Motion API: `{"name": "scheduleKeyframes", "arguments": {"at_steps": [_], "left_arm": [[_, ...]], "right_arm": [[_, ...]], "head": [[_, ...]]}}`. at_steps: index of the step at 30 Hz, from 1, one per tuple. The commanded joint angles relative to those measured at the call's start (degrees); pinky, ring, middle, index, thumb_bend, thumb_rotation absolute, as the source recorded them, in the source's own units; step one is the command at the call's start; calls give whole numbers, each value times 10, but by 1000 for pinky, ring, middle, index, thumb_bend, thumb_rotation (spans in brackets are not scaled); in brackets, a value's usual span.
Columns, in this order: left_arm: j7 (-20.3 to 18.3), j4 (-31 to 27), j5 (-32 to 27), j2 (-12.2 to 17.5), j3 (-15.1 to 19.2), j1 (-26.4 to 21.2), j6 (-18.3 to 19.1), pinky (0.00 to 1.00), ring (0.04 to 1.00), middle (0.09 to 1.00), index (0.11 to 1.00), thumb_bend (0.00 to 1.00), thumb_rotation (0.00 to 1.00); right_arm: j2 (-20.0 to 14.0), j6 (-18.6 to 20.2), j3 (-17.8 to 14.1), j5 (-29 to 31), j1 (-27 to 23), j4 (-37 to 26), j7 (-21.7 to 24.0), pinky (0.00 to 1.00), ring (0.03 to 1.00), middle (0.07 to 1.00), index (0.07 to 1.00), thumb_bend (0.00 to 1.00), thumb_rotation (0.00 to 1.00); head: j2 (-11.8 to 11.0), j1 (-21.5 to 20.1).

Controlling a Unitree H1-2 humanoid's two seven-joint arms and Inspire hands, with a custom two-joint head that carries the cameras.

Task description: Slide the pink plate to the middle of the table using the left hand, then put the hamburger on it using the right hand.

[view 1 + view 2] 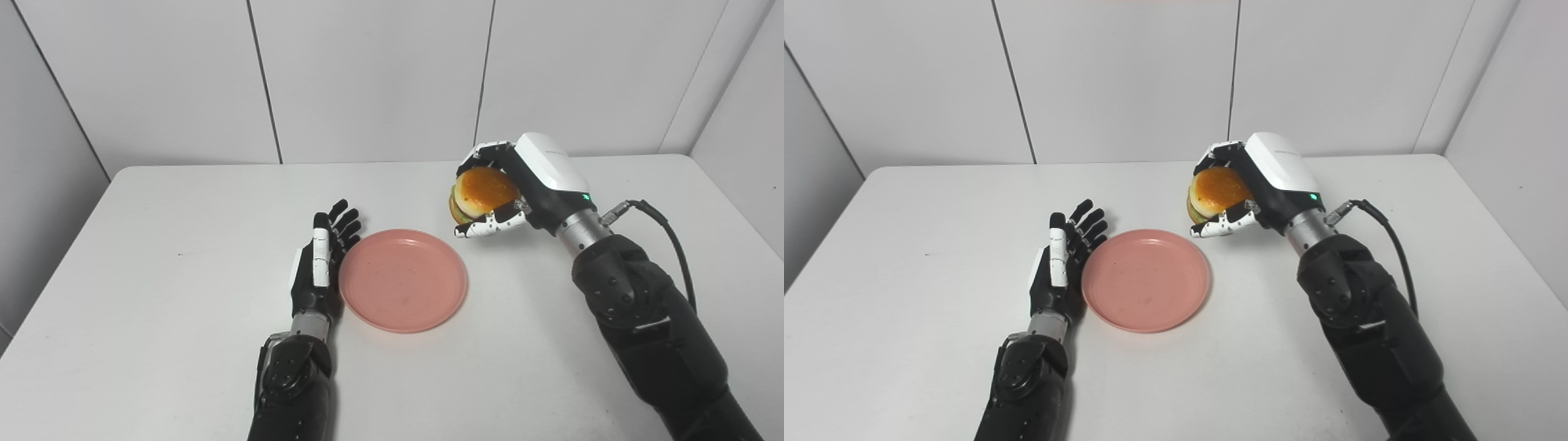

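We note the pink plate (403, 280) lying flat near the middle of the white table (153, 257); its inside is bare apart from a few faint specks. The left robot hand (320, 263) rests edge-on to the table just left of the plate; its fingers (343, 223) are straight and spread apart, pointing to the far side, holding nothing; its palm side faces the plate's left rim, and whether it touches the rim or stands just beside it we cannot tell.

The right robot hand (1249, 184) is up off the table, just beyond the plate's far right edge; it is clamped on the hamburger (1216, 193); the fingers curl over the far side of the bun and the thumb (1222, 225) presses in from the near side; we see the glossy orange-brown top bun turned towards the camera, with a thin line of green and brown filling at its left edge. The hamburger is clear of the plate and not over its centre. A green light shows on the right wrist; a black cable (670, 236) loops from the wrist along the right forearm. White wall panels (367, 73) stand behind the table's far edge.
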Motion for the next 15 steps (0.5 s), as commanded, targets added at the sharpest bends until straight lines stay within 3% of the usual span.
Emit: {"name": "scheduleKeyframes", "arguments": {"at_steps": [1,7,11,15], "left_arm": [[7,5,3,-5,-1,-9,0,892,878,863,844,851,968],[6,10,3,-3,-2,-12,-5,913,885,872,852,859,965],[8,11,5,-3,-3,-13,-4,925,890,876,855,869,962],[9,11,9,-2,-5,-13,-6,931,891,878,859,876,962]], "right_arm": [[3,-36,2,-2,-33,10,-6,138,208,470,482,529,0],[18,-65,24,-1,-44,50,-6,202,277,473,484,530,0],[32,-80,42,-5,-49,72,-5,198,271,473,483,530,0],[43,-68,58,-14,-54,84,11,201,275,472,484,530,0]], "head": [[0,1],[1,2],[1,1],[2,1]]}}
